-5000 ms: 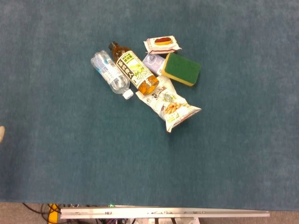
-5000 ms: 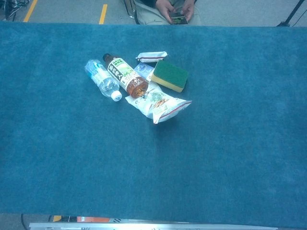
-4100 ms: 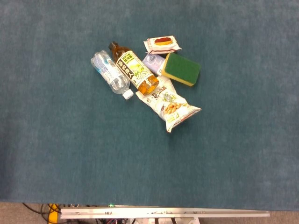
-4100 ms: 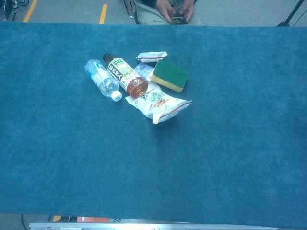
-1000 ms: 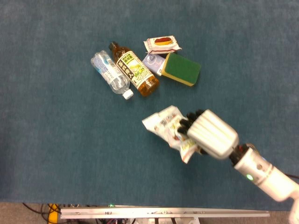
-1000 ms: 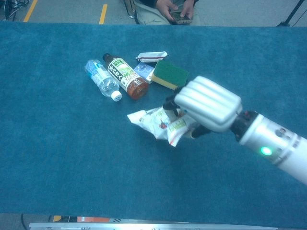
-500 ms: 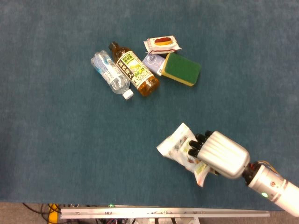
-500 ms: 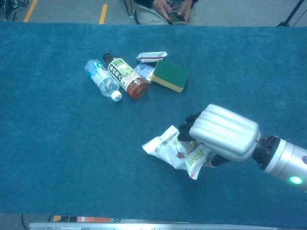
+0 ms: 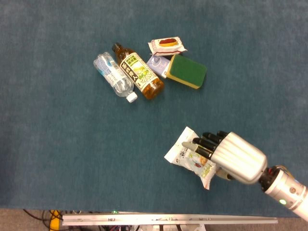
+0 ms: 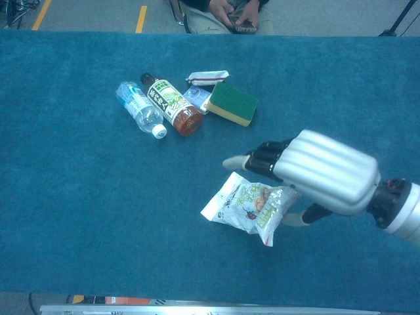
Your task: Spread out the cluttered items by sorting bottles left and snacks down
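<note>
The snack bag (image 9: 190, 156) (image 10: 246, 203) lies on the blue cloth, low and right of centre. My right hand (image 9: 236, 156) (image 10: 321, 174) hovers at its right end with fingers stretched out over it and the thumb (image 10: 302, 216) beside its lower edge, no longer gripping. A clear water bottle (image 9: 114, 76) (image 10: 139, 108) and a brown tea bottle (image 9: 138, 72) (image 10: 172, 105) lie side by side further up. A small red-printed snack packet (image 9: 167, 45) (image 10: 207, 77) sits behind them. My left hand is out of sight.
A green and yellow sponge (image 9: 186, 71) (image 10: 232, 104) rests on a pale packet (image 9: 156, 63) (image 10: 197, 96) beside the tea bottle. A seated person (image 10: 233, 13) holds a phone beyond the far edge. A metal rail (image 9: 168, 220) runs along the near edge.
My right hand carried the snack bag down and right from the cluster. Within the last half second its fingers straightened and let go of the bag, which now lies on the cloth.
</note>
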